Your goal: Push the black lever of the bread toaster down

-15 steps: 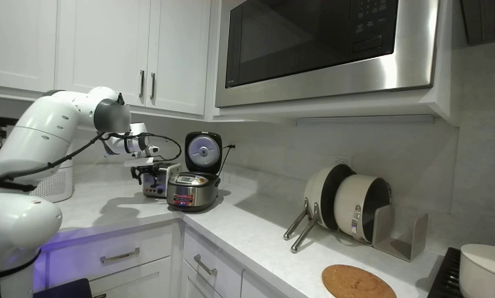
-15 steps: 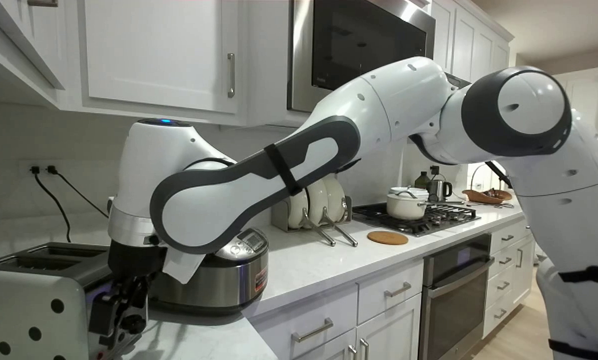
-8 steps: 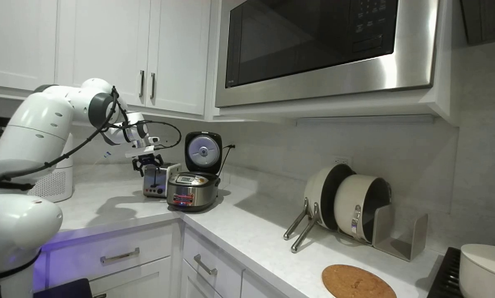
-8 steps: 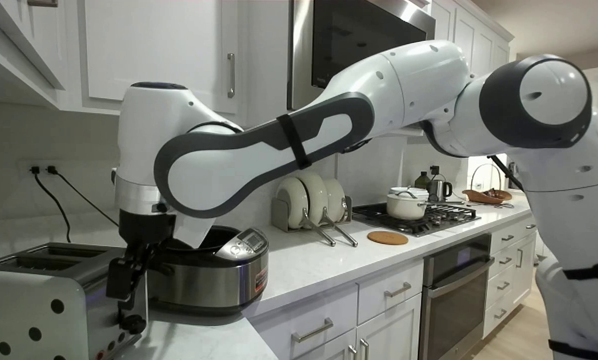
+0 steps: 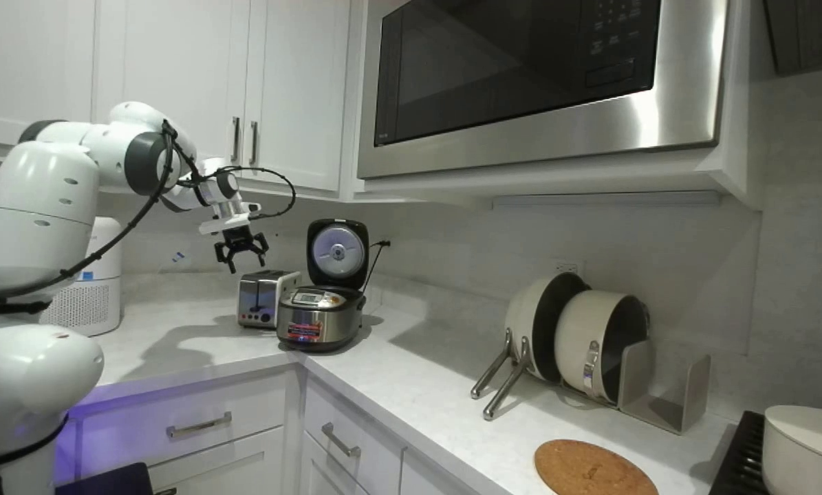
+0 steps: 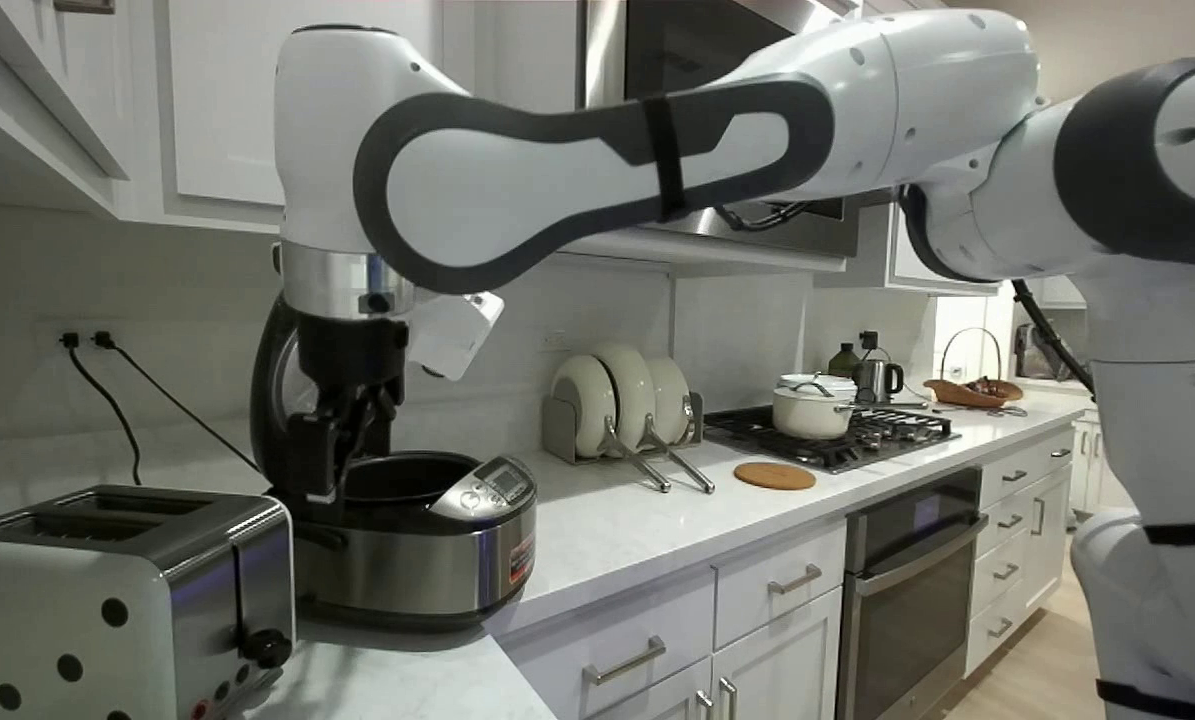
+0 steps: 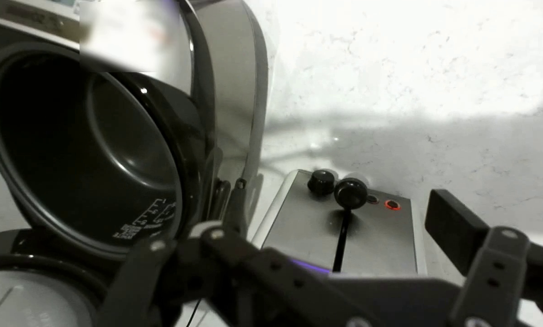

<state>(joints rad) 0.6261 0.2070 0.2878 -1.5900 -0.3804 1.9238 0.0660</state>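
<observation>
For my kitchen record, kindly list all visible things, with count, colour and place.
counter: 1, white, along wall
cabinets: several, white, above, below counter
bread toaster: 1, silver-white, counter
black lever: 1, black, toaster front
rice cooker: 1, silver-black, beside toaster
cylindrical appliance: 1, white, counter
rack: 1, greyish, counter
pans: at least 2, cream, rack
mat: 1, brown, counter
cooktop: 1, black, counter
pot: at least 1, cream, cooktop
kettle: 1, silver, beyond cooktop
bottle: 1, dark, beside kettle
basket: 1, brown, beyond cooktop
microwave: 1, silver-black, above counter
oven: 1, silver-black, below counter
plugs: at least 2, black, wall
arm: 1, white-grey, over counter
tool: 1, black, above counter
</observation>
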